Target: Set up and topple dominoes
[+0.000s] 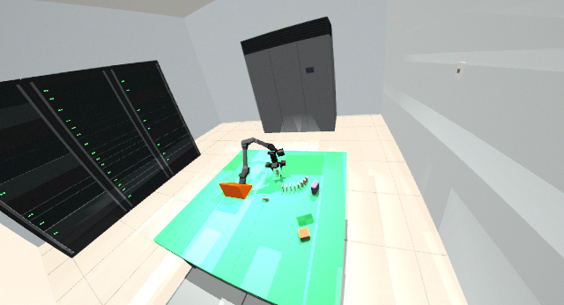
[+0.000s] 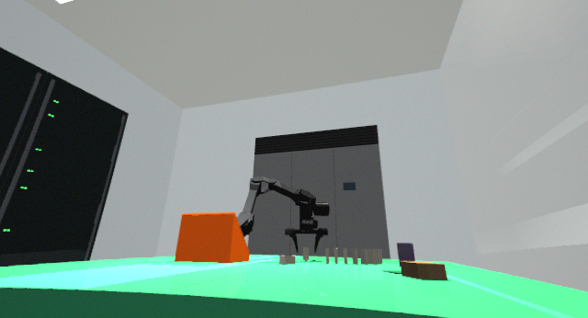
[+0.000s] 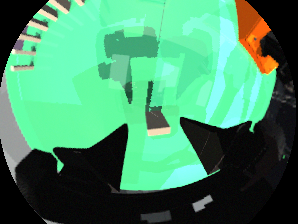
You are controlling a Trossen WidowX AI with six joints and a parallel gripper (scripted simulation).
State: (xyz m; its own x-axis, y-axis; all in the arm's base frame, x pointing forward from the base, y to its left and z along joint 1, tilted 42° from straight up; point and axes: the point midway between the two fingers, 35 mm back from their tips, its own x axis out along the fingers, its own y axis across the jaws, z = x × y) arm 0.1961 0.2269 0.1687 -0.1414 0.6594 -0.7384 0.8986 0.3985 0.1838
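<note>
A row of several pale dominoes [image 1: 291,187] [image 2: 335,255] [image 3: 39,24] stands upright in a curve. My gripper [image 2: 306,250] [image 3: 154,123] is open, pointing down left of the row in the top and exterior views. A single upright domino [image 2: 306,254] [image 3: 158,121] stands apart from the row, between the open fingertips as the wrist view shows it, with a gap on each side. Whether the tips reach down beside it is hard to tell. Another domino [image 1: 265,199] [image 2: 288,259] lies low on the table, nearer the top and exterior views.
An orange wedge-shaped box [image 1: 235,190] [image 2: 207,237] [image 3: 250,32] stands by the arm's base. A purple block [image 1: 315,188] [image 2: 405,251] stands near the row's far right end. An orange-brown block [image 1: 304,234] [image 2: 424,270] lies nearer the top and exterior views, beside a dark green patch [image 1: 305,219].
</note>
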